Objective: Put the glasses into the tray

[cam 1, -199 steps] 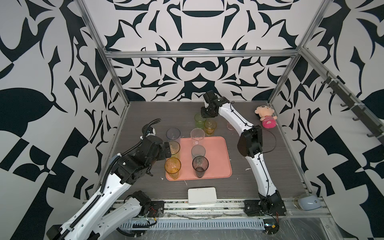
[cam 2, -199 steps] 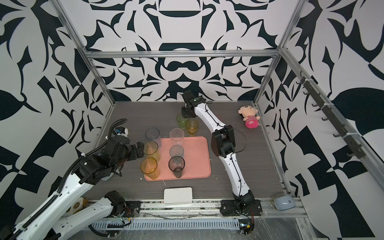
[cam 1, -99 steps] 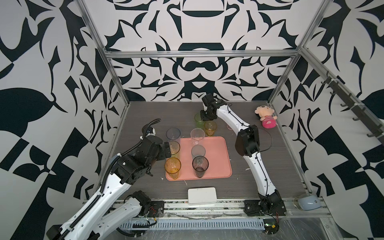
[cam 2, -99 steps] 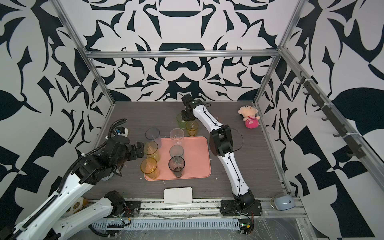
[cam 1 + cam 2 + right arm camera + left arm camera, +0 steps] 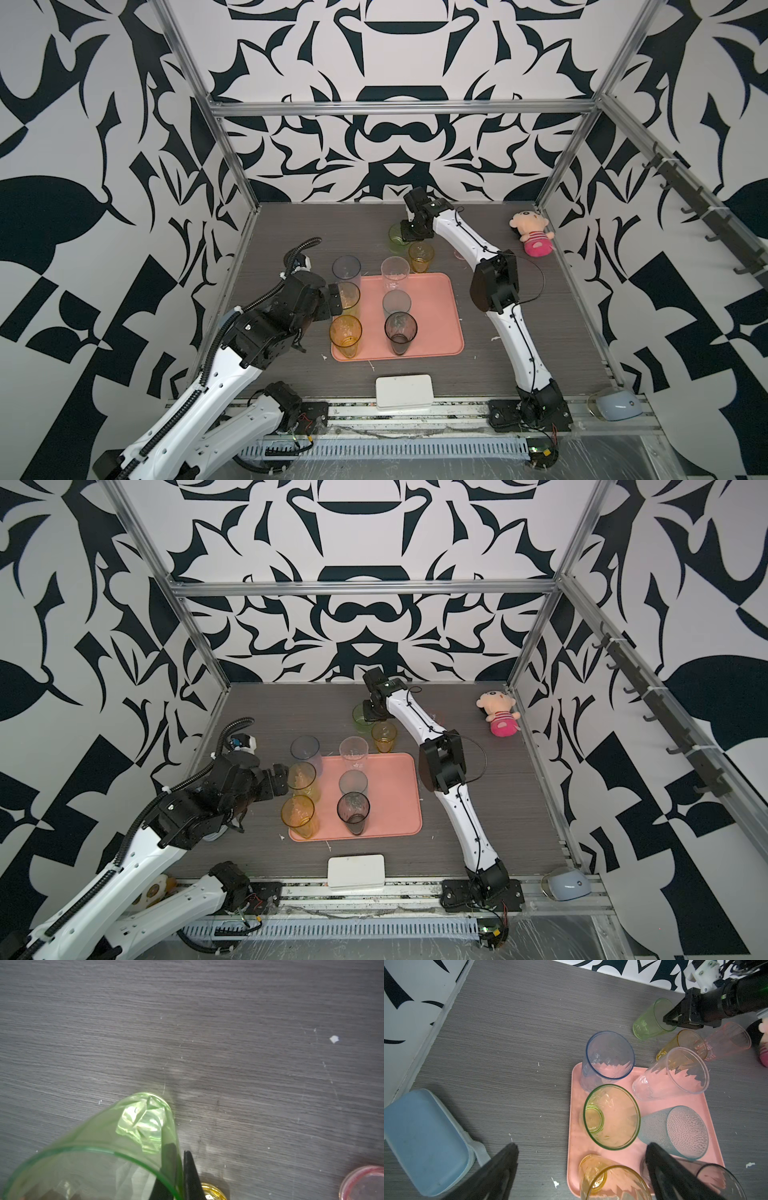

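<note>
now the right gripper (image 5: 180, 1154) pinches the wall of the green tumbler (image 5: 99, 1147), which sits off the salmon-pink tray (image 5: 440, 316), just behind its far edge; the left gripper (image 5: 581, 1145) gapes wide at the tray's left edge.

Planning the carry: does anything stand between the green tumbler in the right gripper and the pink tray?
Yes. The short amber tumbler stands on the table between the translucent green tumbler and the flat salmon-pink tray, with a tall clear tumbler at its far edge.

The right hand (image 5: 409, 237) grips the rim of the green glass (image 5: 392, 242), standing beyond the pink tray (image 5: 436, 316).
</note>
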Tool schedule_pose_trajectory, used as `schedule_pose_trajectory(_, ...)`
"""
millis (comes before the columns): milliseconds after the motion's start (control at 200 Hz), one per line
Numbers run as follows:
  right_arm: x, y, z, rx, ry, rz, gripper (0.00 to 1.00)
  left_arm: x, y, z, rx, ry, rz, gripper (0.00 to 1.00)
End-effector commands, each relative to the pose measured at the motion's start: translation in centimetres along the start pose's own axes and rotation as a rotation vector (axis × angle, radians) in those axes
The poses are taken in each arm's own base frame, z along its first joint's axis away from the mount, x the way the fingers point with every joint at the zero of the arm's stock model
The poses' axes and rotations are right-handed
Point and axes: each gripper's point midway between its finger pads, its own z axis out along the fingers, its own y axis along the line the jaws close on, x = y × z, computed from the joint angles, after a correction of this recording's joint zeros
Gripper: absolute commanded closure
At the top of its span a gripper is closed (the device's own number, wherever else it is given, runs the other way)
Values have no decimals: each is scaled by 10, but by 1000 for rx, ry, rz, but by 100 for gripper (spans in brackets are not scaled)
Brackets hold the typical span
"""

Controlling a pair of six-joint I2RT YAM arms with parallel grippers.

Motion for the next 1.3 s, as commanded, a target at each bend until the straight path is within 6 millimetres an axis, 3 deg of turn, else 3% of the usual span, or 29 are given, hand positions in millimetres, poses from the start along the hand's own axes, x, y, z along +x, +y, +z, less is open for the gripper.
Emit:
schedule_pose_trajectory(0, -29, 8, -47, -29, -98, 4, 100, 2, 3, -3, -3, 6, -16, 1)
schedule_pose_trajectory(25, -29, 8, -48, -28, -97, 4, 100, 1, 2, -3, -1, 4, -18, 1)
schedule_pose_trajectory(50, -36, 10, -64, -37, -124, 4, 100, 1, 3, -3, -2, 4, -18, 1)
schedule_pose_trajectory(340, -45, 6, -122, -20, -172, -2, 100, 0, 3, -5, 3, 0, -24, 1)
schedule_pose_trajectory(630, -36, -2, -187, -2, -183, -11, 100, 0, 3, -8, 15, -3, -29, 1)
schedule_pose_trajectory(1005, 19, -28, -236, 94, -74, -13, 100, -2, -2, -8, 33, -7, -35, 1)
schedule_pose_trajectory(1295, 65, -37, -243, 105, -29, -9, 100, -1, -5, -5, 40, 2, -30, 0)
